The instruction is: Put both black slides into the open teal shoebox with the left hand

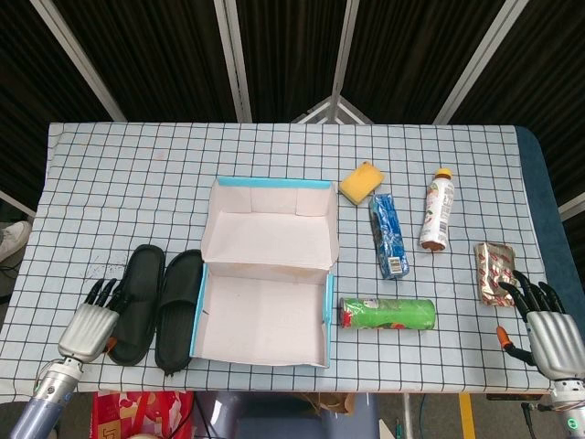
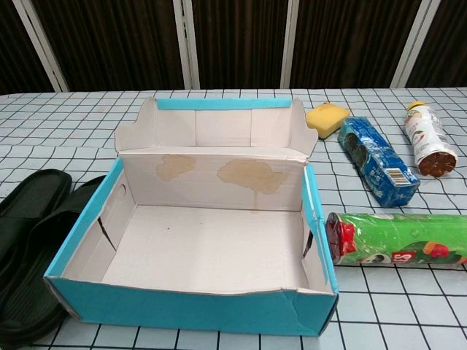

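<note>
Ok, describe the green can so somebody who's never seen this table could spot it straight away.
Start at the open teal shoebox near the table's front edge. Just to its right, apart from it, the green can lies on its side, red cap toward the box. It is the only green cylinder; the blue packet beyond it is flatter.

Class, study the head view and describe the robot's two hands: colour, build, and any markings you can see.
Both the left hand and the right hand have a silver-grey metallic back with ridged segments, dark black fingers, and a small orange-red accent by the thumb side. Each sits on a grey cylindrical wrist. The right wrist shows a tiny green light near the frame's bottom edge. Thin cables are visible by the left wrist; no lettering is discernible.
</note>
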Controlling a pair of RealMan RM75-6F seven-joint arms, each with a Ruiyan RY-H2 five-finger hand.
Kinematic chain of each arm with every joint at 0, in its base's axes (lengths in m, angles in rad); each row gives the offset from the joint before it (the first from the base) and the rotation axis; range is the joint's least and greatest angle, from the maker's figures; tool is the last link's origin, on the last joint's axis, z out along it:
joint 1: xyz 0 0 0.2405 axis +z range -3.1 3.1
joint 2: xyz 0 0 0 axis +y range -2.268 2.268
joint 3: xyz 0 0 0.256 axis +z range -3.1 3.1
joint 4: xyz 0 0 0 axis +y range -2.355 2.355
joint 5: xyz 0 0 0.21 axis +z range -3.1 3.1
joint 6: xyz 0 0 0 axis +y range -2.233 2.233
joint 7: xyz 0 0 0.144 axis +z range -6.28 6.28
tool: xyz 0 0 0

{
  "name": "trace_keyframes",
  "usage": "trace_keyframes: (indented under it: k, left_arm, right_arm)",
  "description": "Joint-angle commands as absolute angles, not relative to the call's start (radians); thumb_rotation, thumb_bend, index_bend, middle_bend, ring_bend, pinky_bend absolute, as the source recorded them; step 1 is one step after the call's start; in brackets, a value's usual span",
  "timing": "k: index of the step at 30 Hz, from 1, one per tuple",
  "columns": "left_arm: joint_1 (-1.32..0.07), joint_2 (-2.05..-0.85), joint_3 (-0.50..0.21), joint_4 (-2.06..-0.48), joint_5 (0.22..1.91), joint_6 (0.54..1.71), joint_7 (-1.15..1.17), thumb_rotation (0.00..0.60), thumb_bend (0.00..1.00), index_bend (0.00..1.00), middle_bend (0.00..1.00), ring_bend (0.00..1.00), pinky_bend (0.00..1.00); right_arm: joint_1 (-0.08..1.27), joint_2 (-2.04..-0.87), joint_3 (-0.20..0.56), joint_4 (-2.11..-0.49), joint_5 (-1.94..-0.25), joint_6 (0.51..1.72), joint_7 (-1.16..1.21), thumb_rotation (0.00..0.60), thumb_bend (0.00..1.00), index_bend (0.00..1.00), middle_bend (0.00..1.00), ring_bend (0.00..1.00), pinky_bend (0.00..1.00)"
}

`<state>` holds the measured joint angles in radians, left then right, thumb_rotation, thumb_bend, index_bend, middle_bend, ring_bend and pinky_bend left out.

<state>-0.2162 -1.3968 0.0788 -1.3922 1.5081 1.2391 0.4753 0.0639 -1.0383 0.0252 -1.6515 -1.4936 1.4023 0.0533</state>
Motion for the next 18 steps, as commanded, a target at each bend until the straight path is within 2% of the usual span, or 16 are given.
trace_keyframes:
  k: [1,5,7,18]
  left_arm:
    - [-0.22,-1.399,0.079,-1.392,1.513,1.238,0.478,0.6,0.51,0.25,0.29,0.0,0.05]
    - [-0.219,-1.41,0.073,-1.378,1.53,1.265,0.478,0.6,0.59,0.37,0.42,0.05,0.1]
    - [-0.215,-1.409,0.069,-1.377,1.53,1.278,0.474,0.6,0.61,0.41,0.45,0.08,0.11]
    - [-0.161,-1.326,0.047,-1.39,1.518,1.392,0.454,0.6,0.62,0.45,0.48,0.1,0.11]
  right_arm:
    - [0.064,-1.038,0.025,-1.652,-1.496,1.404,0.055,0.6,0.4,0.17,0.05,0.13,0.07]
    - [0.062,-1.036,0.023,-1.652,-1.497,1.407,0.059,0.6,0.4,0.17,0.05,0.13,0.07]
    - [0.062,-1.035,0.023,-1.653,-1.499,1.409,0.062,0.6,0.4,0.17,0.05,0.13,0.07]
    - [0.059,-1.032,0.019,-1.655,-1.513,1.42,0.073,0.6,0.39,0.17,0.05,0.13,0.07]
